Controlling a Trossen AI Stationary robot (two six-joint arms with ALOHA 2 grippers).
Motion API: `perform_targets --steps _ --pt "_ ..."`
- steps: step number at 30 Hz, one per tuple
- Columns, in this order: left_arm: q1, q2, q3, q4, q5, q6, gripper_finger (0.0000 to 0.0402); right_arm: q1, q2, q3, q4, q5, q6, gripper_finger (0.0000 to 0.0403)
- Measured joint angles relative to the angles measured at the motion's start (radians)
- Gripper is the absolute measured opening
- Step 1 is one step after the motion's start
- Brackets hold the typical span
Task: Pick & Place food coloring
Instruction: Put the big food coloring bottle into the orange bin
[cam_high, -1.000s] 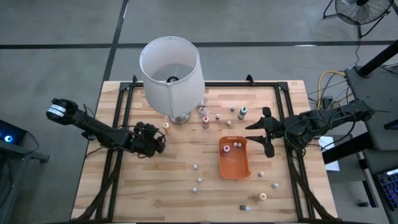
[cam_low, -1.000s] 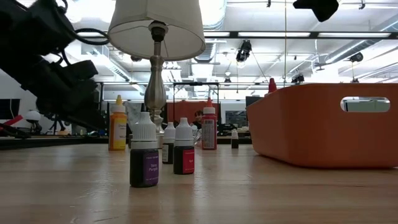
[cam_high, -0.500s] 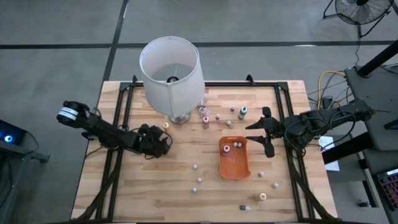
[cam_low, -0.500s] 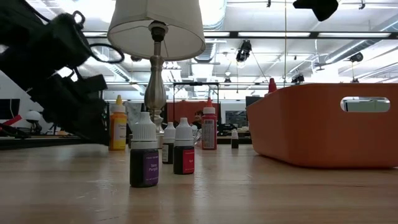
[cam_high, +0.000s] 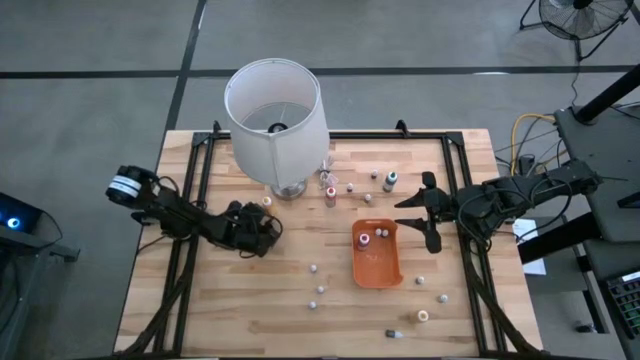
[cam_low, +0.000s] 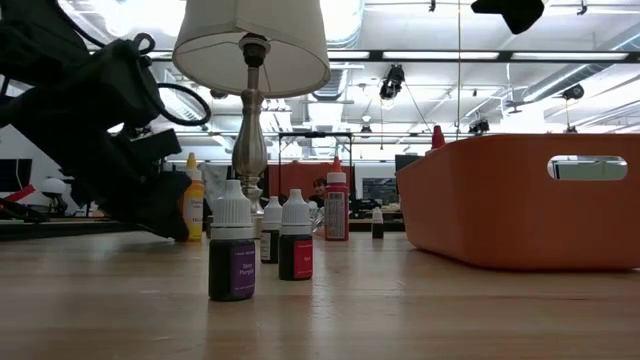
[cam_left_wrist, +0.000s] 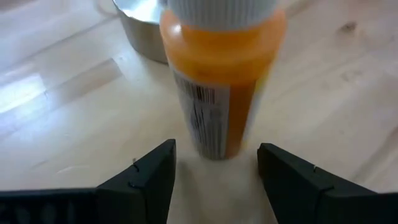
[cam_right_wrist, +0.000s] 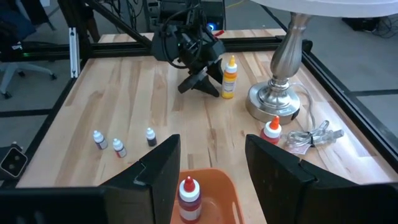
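Note:
Several tiny food coloring bottles stand scattered on the wooden table. An orange bottle with a white cap (cam_left_wrist: 221, 93) stands upright on its base beside the lamp's foot (cam_high: 267, 202). My left gripper (cam_left_wrist: 214, 168) is low over the table, open, with its fingertips just short of that bottle, one to each side, touching nothing. It shows in the high view as well (cam_high: 266, 220). My right gripper (cam_high: 422, 212) hangs open and high at the table's right side, above the orange tray (cam_high: 378, 268). Three bottles (cam_high: 366, 239) stand in the tray.
A big white lamp (cam_high: 275, 110) stands at the far left-centre, its metal foot (cam_right_wrist: 273, 102) and cord close to the orange bottle. A red bottle (cam_high: 330, 195) and a green-capped one (cam_high: 389, 182) stand farther right. Small bottles (cam_low: 232, 255) dot the near half. Black rails frame the table.
My left gripper has moved down and toward the table's right, closing in on the orange bottle by the lamp's foot; its fingers have stayed open. The bottle has not moved.

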Motion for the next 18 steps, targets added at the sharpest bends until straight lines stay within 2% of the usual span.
perform_targets --steps 5,11,18 --pt "0.015 -0.002 0.0 0.02 -0.061 -0.015 0.0197 0.0 0.002 0.0 -0.001 0.0 -0.004 0.0171" --pt "0.024 -0.002 0.0 0.038 -0.055 -0.056 0.0197 0.0 0.003 0.0 -0.001 0.0 -0.006 0.0171" --pt "0.024 -0.002 0.0 0.084 -0.054 0.018 0.0197 0.0 0.003 -0.003 -0.002 0.0 -0.008 0.0171"
